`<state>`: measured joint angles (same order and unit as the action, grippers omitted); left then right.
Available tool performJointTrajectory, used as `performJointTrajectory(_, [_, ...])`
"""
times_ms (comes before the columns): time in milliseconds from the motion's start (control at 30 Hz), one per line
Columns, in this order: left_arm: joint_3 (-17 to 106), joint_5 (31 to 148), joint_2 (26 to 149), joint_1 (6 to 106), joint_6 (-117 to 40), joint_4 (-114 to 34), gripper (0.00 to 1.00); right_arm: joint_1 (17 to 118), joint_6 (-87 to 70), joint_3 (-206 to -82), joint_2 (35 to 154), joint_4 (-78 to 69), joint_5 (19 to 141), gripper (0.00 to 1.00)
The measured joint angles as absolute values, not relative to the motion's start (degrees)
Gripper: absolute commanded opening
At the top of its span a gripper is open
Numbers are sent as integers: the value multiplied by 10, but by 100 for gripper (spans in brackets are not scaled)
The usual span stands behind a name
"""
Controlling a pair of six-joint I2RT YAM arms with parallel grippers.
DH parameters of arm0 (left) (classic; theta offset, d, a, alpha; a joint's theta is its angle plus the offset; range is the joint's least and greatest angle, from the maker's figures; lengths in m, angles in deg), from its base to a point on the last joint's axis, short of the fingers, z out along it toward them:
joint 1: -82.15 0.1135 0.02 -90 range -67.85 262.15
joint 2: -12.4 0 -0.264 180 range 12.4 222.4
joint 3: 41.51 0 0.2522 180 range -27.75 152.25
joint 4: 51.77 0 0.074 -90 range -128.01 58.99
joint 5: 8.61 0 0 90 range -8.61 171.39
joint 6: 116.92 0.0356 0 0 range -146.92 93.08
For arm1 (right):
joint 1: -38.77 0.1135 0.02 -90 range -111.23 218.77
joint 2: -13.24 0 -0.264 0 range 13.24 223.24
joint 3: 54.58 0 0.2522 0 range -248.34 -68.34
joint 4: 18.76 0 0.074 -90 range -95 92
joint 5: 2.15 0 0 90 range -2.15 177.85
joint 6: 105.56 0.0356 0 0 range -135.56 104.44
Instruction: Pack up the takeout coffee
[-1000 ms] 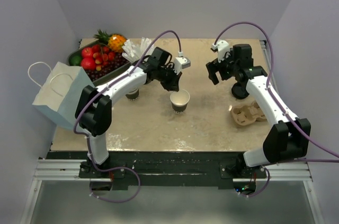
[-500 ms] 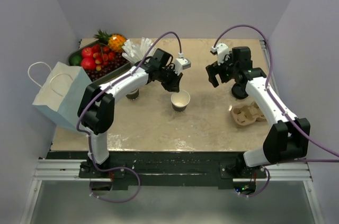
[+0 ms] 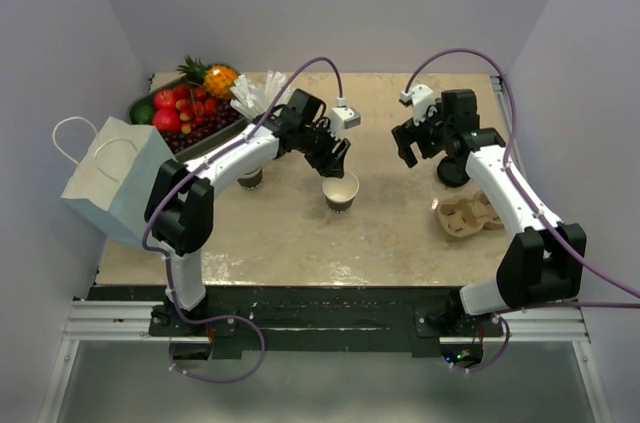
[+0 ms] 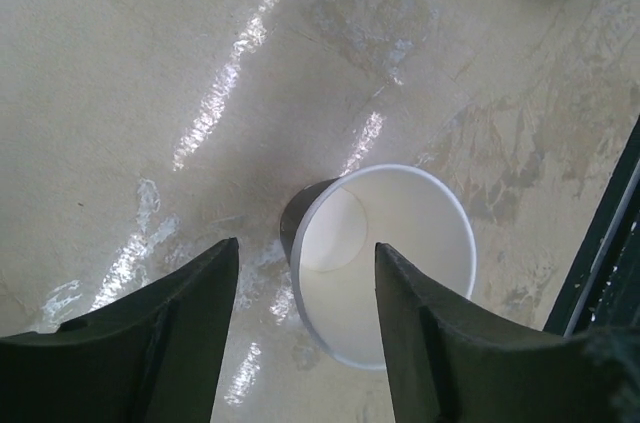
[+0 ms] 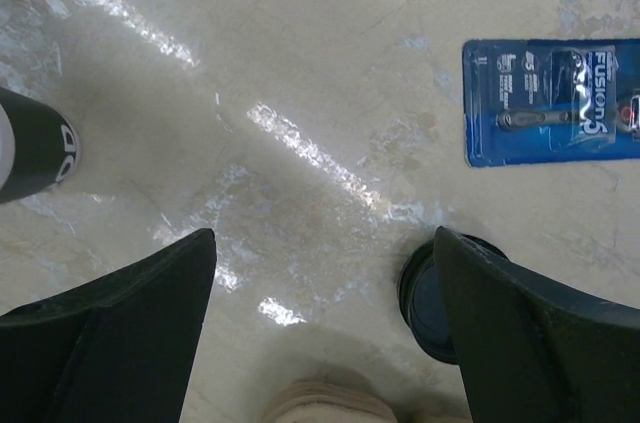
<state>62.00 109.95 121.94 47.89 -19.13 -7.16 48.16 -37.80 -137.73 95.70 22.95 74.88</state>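
Observation:
The takeout coffee cup (image 3: 340, 190) stands upright mid-table, dark brown outside, cream inside, its top uncovered. My left gripper (image 3: 335, 156) hovers just above its far rim. In the left wrist view the cup (image 4: 385, 263) sits below the left gripper (image 4: 306, 248), whose jaws are open and hold nothing. A stack of black lids (image 3: 452, 172) stands at the right. My right gripper (image 3: 408, 143) hangs open to the left of it. In the right wrist view a black lid (image 5: 428, 298) lies beside the inner edge of one finger of the right gripper (image 5: 325, 238).
A cardboard cup carrier (image 3: 468, 213) lies near the right arm. A stack of like cups (image 3: 250, 178) stands under the left arm. A paper bag (image 3: 110, 178) sits at the left edge, and a fruit tray (image 3: 215, 135) and white sticks (image 3: 255, 93) at the back left. A blue razor pack (image 5: 550, 101) lies flat.
My left gripper is opening above the cup, which stays standing in place. The right gripper has barely moved and stays open.

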Motion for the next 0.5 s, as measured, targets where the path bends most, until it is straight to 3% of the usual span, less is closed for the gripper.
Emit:
performJointTrajectory(200, [620, 1099, 1147, 479, -187, -75, 67, 447, -459, -1379, 966, 280, 749, 85])
performJointTrajectory(367, [598, 1103, 1043, 492, -188, -110, 67, 416, -572, -1389, 1015, 356, 749, 70])
performJointTrajectory(500, [577, 1106, 1008, 519, -194, -131, 67, 407, -639, -1389, 1049, 400, 767, 67])
